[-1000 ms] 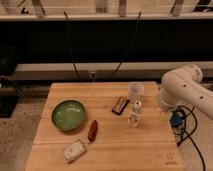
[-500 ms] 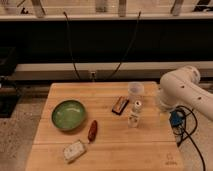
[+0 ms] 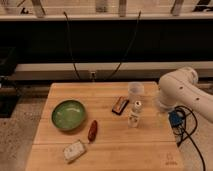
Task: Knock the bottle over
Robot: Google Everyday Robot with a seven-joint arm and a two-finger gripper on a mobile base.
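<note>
The bottle [image 3: 134, 114] is small and whitish-cream with a white cap. It stands upright on the wooden table [image 3: 107, 157], right of centre. My white arm [image 3: 177, 89] reaches in from the right. The gripper [image 3: 161, 117] hangs below it near the table's right edge, a short way right of the bottle and apart from it.
A clear plastic cup [image 3: 135, 90] stands just behind the bottle. A dark flat packet [image 3: 120, 105] lies to its left. A green bowl [image 3: 68, 114], a red-brown oblong thing [image 3: 92, 130] and a flat white packet [image 3: 75, 150] lie on the left half. Cables [image 3: 186, 131] hang off the right edge.
</note>
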